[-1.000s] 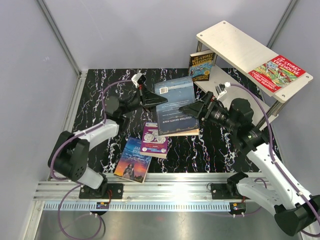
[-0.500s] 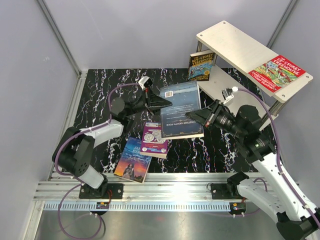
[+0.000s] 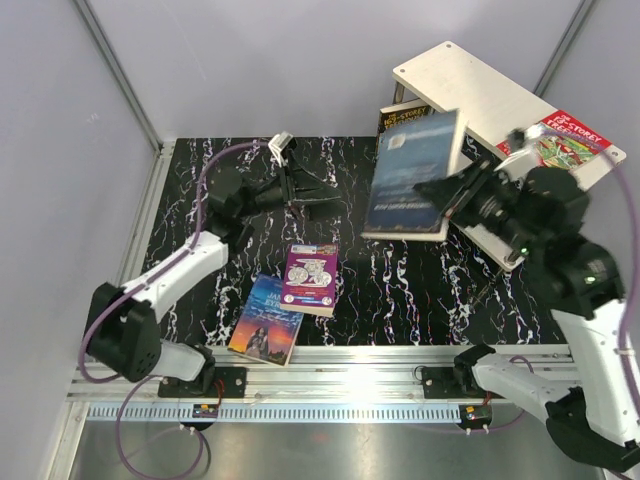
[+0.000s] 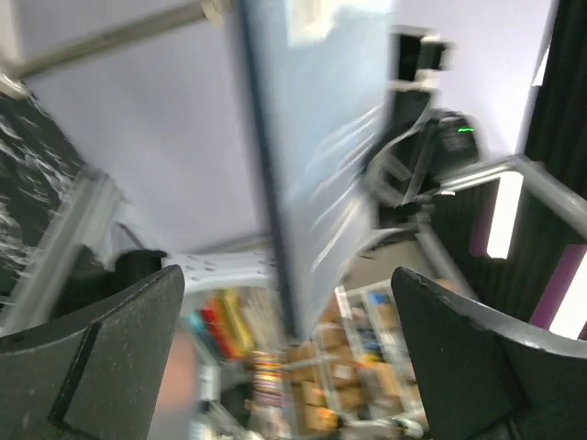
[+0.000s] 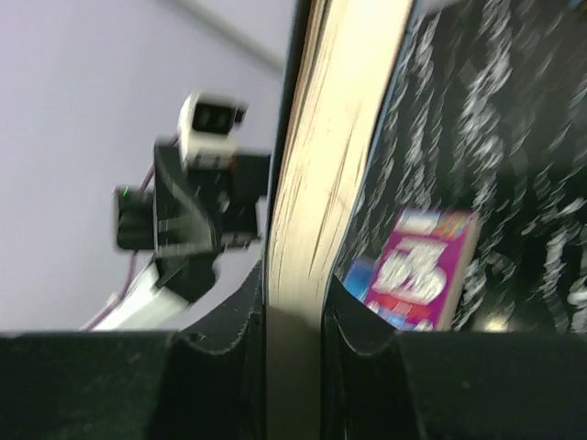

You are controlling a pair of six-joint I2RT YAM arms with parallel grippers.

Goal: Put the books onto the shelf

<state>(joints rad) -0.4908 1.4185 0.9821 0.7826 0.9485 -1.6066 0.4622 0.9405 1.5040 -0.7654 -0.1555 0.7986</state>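
A grey-blue paperback book (image 3: 412, 175) hangs in the air above the black table with white marbling (image 3: 400, 290), just in front of the two-tier shelf of pale cream boards on silver metal posts (image 3: 465, 85). The right gripper (image 3: 450, 195) is clenched on the book's right edge; the right wrist view shows both fingers (image 5: 225, 353) pressed against the pages. The left gripper (image 3: 310, 195) is spread wide and grasps nothing, set apart to the book's left.

There are five books. One is held. Two lie flat on the table, a purple paperback with white circles (image 3: 311, 278) and a blue-orange "Jane Eyre" paperback (image 3: 265, 318), overlapping at one corner. A red "Treehouse" paperback (image 3: 562, 135) lies on the top board. A blue-yellow "Treehouse" paperback (image 3: 400, 115) stands partly hidden behind the held book.
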